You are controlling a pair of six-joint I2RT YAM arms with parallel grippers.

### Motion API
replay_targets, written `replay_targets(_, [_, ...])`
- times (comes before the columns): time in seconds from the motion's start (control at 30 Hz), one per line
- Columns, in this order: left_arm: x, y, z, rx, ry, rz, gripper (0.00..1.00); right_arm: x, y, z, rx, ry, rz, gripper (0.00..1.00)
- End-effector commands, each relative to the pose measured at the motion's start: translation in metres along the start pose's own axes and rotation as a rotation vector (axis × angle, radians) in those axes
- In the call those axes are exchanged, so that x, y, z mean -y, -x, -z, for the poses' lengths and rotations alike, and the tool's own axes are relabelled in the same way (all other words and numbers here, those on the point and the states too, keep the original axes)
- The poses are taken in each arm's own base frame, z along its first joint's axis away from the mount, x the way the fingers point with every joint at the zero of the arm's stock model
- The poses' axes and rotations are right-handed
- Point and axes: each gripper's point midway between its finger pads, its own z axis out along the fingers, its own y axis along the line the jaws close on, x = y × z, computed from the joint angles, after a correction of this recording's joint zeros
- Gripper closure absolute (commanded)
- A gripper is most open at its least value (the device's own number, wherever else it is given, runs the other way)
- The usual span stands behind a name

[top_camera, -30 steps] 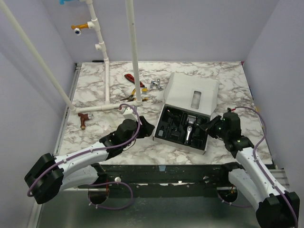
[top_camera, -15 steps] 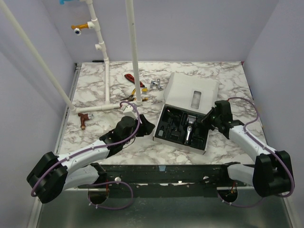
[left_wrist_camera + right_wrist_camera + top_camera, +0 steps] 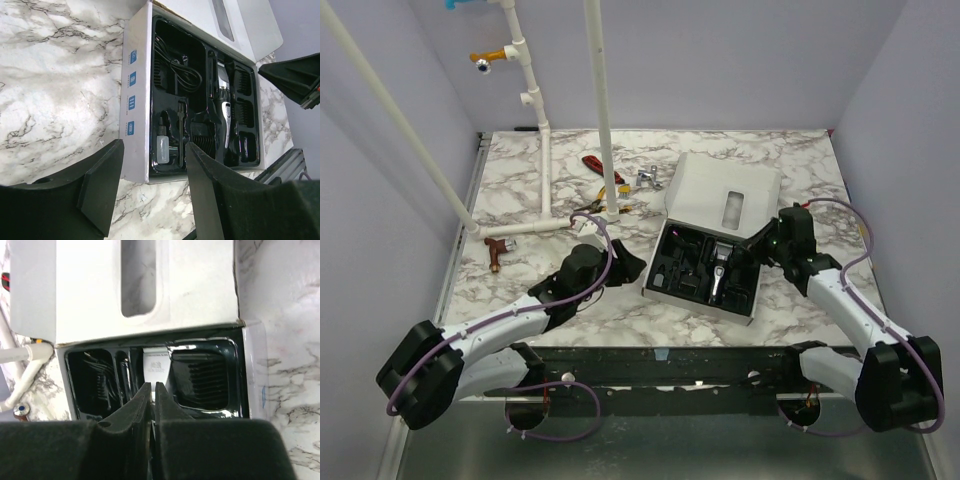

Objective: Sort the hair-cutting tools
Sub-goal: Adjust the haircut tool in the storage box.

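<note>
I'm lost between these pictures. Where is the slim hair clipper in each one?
Top external: the clipper lies in the open box, right of centre.
Left wrist: upper right, lying lengthwise in the box.
Right wrist: only a pale end shows above the right gripper; it is probably the clipper.
Shared landmark: the white lid with its window.

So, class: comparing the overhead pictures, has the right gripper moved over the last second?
Yes. The right gripper has shifted away from the arm bases, up along the right side of the white box, toward its lid hinge.
</note>
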Motion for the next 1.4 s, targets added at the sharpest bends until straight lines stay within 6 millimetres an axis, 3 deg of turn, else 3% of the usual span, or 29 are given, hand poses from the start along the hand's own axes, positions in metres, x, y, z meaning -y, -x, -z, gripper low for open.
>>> replay_targets(0.0, [0.009,0.008,0.0,0.02,-0.04,-0.004,0.45,0.011,0.018,-0.003,0.05,-0.105,0.042,0.9])
replay_targets(0.2, [0.008,0.001,-0.006,-0.01,-0.038,0.0,0.45,0.065,-0.02,-0.021,-0.052,-0.28,0.018,0.93])
replay_targets(0.37, [0.007,0.001,-0.007,-0.016,-0.034,-0.003,0.45,0.078,-0.042,-0.02,-0.129,-0.293,0.026,0.93])
replay_targets(0.43, [0.007,0.001,-0.008,-0.015,-0.033,-0.005,0.45,0.073,-0.041,-0.017,-0.118,-0.267,0.022,0.93])
replay_targets(0.57, [0.006,0.002,-0.008,-0.009,-0.032,-0.007,0.45,0.036,-0.017,-0.005,-0.039,-0.126,0.021,0.89])
replay_targets(0.7, [0.004,0.007,-0.007,0.007,-0.023,-0.004,0.45,-0.007,0.019,0.014,0.062,-0.005,0.035,0.7])
replay_targets(0.77, [0.003,0.007,-0.007,0.009,-0.018,-0.004,0.45,-0.023,0.025,0.018,0.057,0.041,0.053,0.61])
replay_targets(0.83, [0.001,0.007,-0.008,0.005,-0.011,-0.004,0.45,-0.034,0.031,0.018,0.048,0.063,0.071,0.59])
replay_targets(0.97, [0.001,0.004,-0.014,-0.015,-0.008,-0.001,0.45,-0.059,0.015,0.004,-0.042,0.156,0.118,0.6])
replay_targets(1.1, [-0.003,-0.004,-0.019,-0.053,-0.001,-0.001,0.45,-0.099,-0.028,-0.011,-0.081,0.148,0.314,0.6])
replay_targets(1.17, [-0.005,-0.006,-0.019,-0.062,-0.001,-0.013,0.45,-0.109,-0.043,-0.022,-0.105,0.138,0.351,0.59])
replay_targets(1.37, [-0.015,-0.009,-0.015,-0.092,0.031,-0.083,0.45,-0.125,-0.052,-0.051,-0.133,0.164,0.371,0.59])
